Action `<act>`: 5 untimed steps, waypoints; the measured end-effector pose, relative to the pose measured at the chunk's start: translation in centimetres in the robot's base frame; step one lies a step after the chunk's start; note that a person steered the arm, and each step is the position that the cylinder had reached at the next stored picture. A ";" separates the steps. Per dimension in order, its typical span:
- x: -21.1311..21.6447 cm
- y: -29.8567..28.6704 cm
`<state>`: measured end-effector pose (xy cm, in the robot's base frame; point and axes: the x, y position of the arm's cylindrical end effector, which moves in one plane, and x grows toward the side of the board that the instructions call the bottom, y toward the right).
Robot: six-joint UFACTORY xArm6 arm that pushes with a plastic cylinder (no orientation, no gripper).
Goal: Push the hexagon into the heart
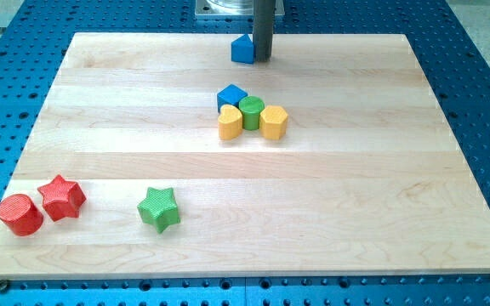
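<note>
The yellow hexagon [274,121] sits near the board's middle, at the right end of a tight cluster. The yellow heart [230,124] is at the cluster's left end, with a green cylinder [251,111] between them and touching both. A blue cube [231,97] sits just behind the heart. My tip [263,58] is at the view's top, well above the cluster, right beside a blue triangular block [242,49] on its right side.
A red cylinder [20,214] and a red star [62,197] sit at the bottom left. A green star [159,209] lies right of them. The wooden board [381,195] rests on a blue perforated table.
</note>
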<state>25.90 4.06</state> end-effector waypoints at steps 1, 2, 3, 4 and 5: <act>1.7 3.6; 7.7 10.3; 10.0 11.3; 12.3 10.4; 16.3 9.2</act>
<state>42.17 13.25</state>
